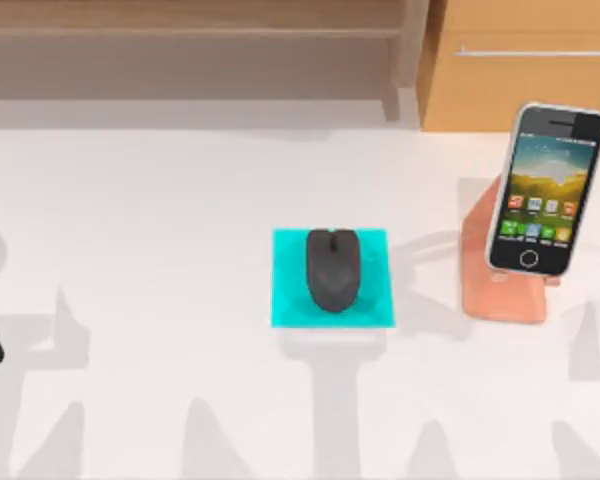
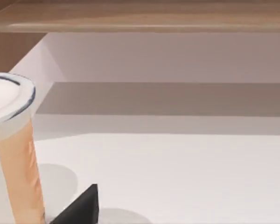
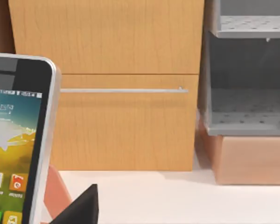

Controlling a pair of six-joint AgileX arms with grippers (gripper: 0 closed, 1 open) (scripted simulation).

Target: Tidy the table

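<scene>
The white table [image 1: 160, 200] looks tidied: mouse [image 1: 333, 268] on mat [image 1: 290, 300], phone [image 1: 546, 190] in its stand [image 1: 480, 270] just before the right gripper [image 3: 79, 207]; its grip cannot be told.

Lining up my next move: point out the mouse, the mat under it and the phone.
mouse [image 1: 333, 270]: top view, middle of its black back.
mat [image 1: 288, 300]: top view, bare cyan strip left of the mouse.
phone [image 1: 544, 190]: top view, centre of its lit screen.

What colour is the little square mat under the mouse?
The mat is bright cyan, a blue-green. It shows best in the top view, with the black mouse on it.
</scene>
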